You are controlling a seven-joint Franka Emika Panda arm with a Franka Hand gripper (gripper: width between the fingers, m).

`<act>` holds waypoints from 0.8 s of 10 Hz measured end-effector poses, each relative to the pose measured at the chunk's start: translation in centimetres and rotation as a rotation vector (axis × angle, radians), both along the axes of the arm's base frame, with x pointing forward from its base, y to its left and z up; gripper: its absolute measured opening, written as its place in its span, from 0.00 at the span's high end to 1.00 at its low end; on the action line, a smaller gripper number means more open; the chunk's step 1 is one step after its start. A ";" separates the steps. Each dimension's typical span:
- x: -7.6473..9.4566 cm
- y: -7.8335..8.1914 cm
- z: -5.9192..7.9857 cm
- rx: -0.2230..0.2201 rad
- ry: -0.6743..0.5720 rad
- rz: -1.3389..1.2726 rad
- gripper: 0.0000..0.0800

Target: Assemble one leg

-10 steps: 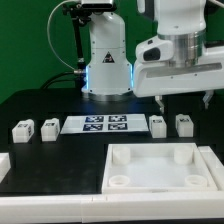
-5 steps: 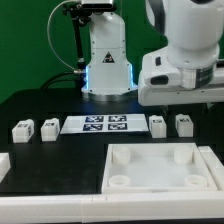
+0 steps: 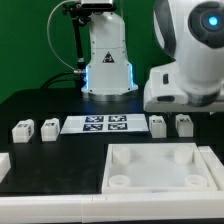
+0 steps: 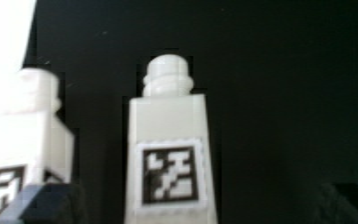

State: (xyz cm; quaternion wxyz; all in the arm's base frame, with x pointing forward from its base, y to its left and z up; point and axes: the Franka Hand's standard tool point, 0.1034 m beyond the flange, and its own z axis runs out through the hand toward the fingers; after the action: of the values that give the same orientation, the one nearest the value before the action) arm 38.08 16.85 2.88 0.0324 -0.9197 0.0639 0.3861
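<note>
Small white blocky plastic leg, black-and-white tagged, lying on its side at 3 o'clock of flat white marker board; two-finger gripper above, released.

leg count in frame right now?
4. Two legs sit on the exterior view's left of the marker board, two more on its right. None in the tray.

Beyond the marker board, toward the exterior view's right, the gripper is running off the frame, its jaws hiding from sight. In the wrist view everything is blurring, and one leg is being cropped, half its tag lost.
</note>
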 end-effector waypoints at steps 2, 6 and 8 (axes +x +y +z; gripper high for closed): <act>-0.5 0.0 -1.1 0.000 0.002 -0.003 0.19; -0.9 0.3 -2.0 -0.001 0.001 0.001 0.19; -0.9 0.3 -2.0 -0.001 0.001 0.001 0.30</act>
State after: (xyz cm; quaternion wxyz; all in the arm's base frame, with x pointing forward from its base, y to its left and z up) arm 37.14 17.15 0.86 0.0318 -0.9194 0.0638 0.3867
